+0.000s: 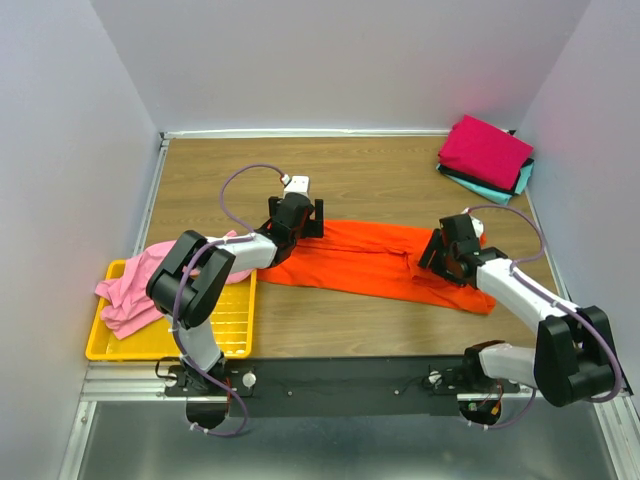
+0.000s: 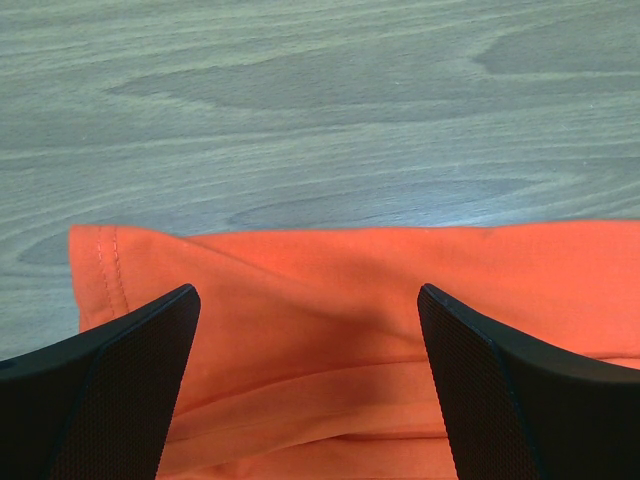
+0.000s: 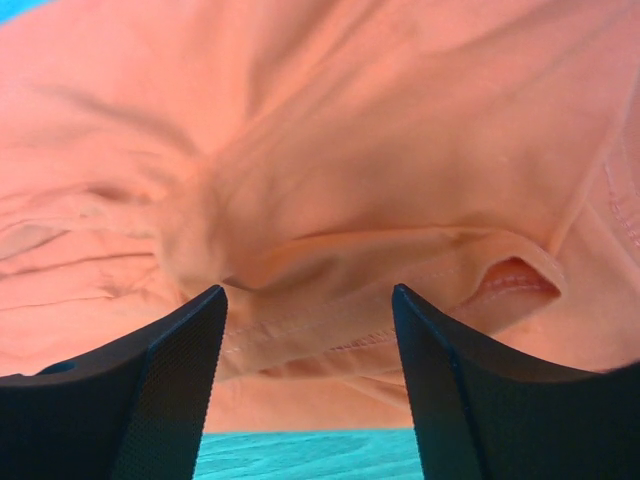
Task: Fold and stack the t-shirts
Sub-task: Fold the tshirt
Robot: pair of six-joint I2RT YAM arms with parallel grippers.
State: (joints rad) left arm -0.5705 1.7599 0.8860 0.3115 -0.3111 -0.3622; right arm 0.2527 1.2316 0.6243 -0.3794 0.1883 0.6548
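Observation:
The bright orange t-shirt (image 1: 370,260) lies folded into a long band across the middle of the table. My left gripper (image 1: 300,222) hangs over its left end, jaws open, orange cloth (image 2: 310,330) between and below them. My right gripper (image 1: 440,255) is over the shirt's right part, jaws open, with bunched orange cloth and a hem (image 3: 320,300) between them. The light pink t-shirt (image 1: 140,285) lies crumpled in the tray. A folded stack with the magenta shirt (image 1: 485,150) on top of dark and teal ones sits at the back right.
A yellow mesh tray (image 1: 230,330) stands at the front left edge under the pink shirt. White walls close in the table on three sides. Bare wood (image 1: 350,180) lies behind the orange shirt.

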